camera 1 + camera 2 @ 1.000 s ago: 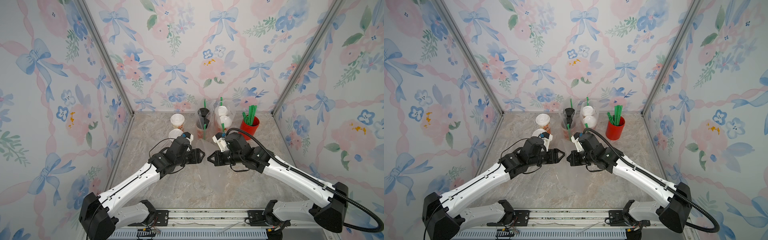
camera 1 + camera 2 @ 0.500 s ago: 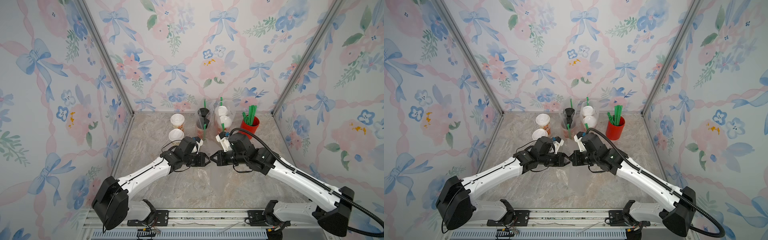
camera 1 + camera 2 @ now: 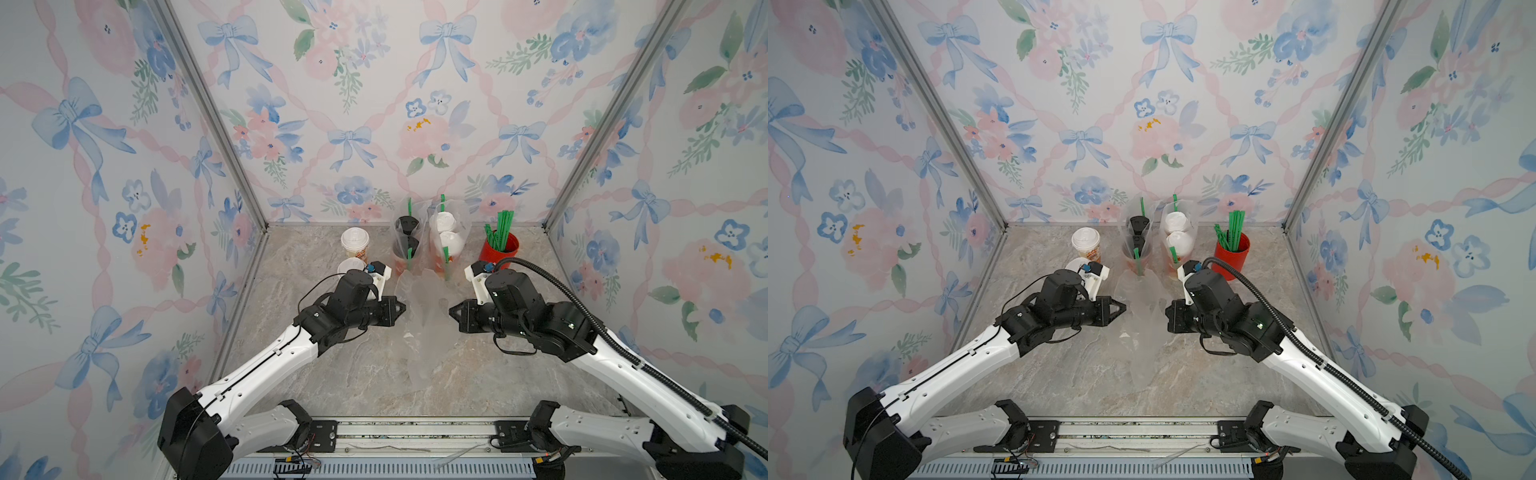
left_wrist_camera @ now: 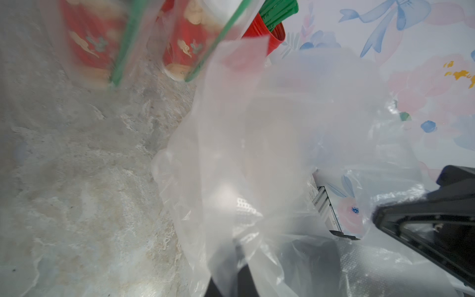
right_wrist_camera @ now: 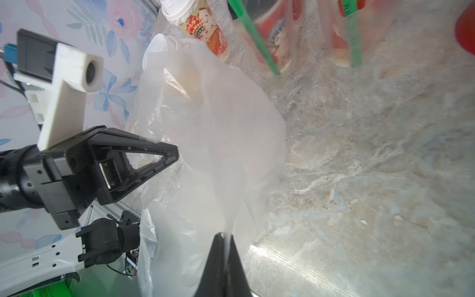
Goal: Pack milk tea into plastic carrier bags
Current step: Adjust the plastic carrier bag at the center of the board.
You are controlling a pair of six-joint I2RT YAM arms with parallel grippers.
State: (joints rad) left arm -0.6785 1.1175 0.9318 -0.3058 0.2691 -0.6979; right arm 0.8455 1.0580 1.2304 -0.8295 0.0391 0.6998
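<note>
Barely visible, the clear carrier bag (image 3: 424,309) blurs against the marbled table (image 3: 365,386).

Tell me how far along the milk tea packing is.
Done: the black-lidded cups and the white-lidded red cups sit bagged at the back. In hand: the left gripper and the right gripper are both shut on the third bag, which looks empty. Remaining: two cream cups stand unbagged.

top views: high, looking down at table (image 3: 365,386) | wrist views: close, facing shared bag (image 4: 257,154)
</note>
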